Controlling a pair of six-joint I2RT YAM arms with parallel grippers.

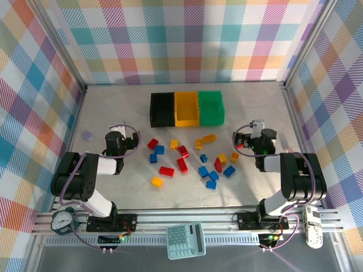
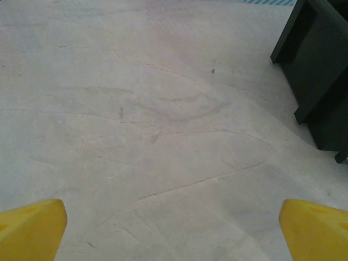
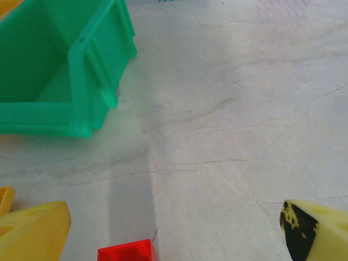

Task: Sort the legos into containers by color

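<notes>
Though near right gripper (image 3: 174,234), red lego (image 3: 126,251) apart.

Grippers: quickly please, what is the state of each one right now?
Left gripper: open, holding nothing.
Right gripper: open, holding nothing.

Three bins (image 1: 186,121), about twenty bricks (image 1: 167,171), one calculator (image 1: 186,240)
</notes>
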